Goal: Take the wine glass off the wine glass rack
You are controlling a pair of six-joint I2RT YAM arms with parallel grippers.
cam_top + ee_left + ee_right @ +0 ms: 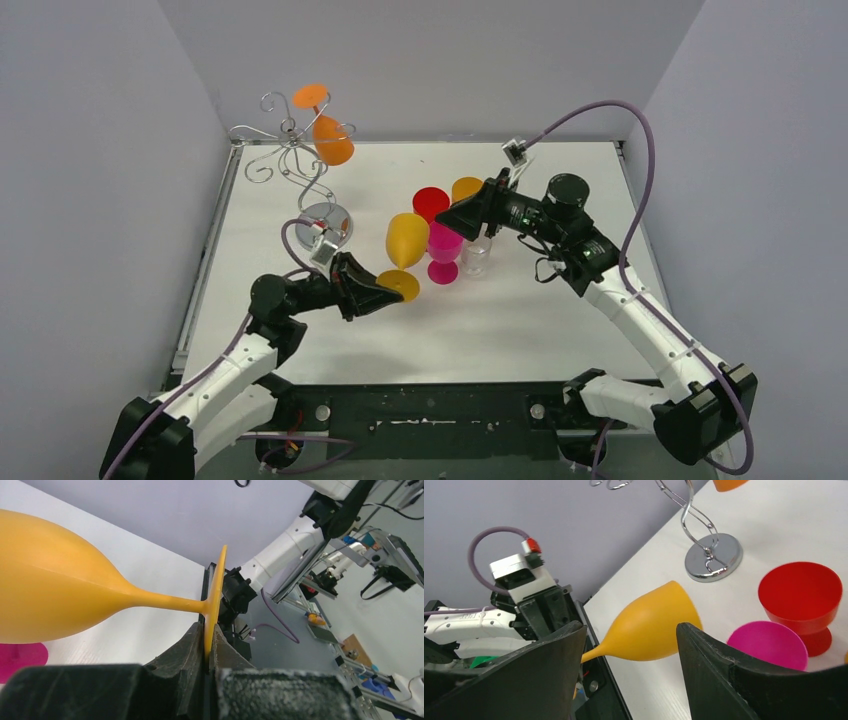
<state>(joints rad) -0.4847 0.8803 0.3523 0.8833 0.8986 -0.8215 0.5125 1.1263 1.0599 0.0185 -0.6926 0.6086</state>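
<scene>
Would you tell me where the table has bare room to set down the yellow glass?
Bare: the near strip of table between the two arms, in front of the pink glass, and the far right corner beyond the right pincer. Crowded: the middle, where red glass, clear glass and held yellow wine glass cluster.

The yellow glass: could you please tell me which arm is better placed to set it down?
Left. The left jaws are shut on the foot of the yellow glass; the right jaws stand open, holding nothing, beside the pink glass.
</scene>
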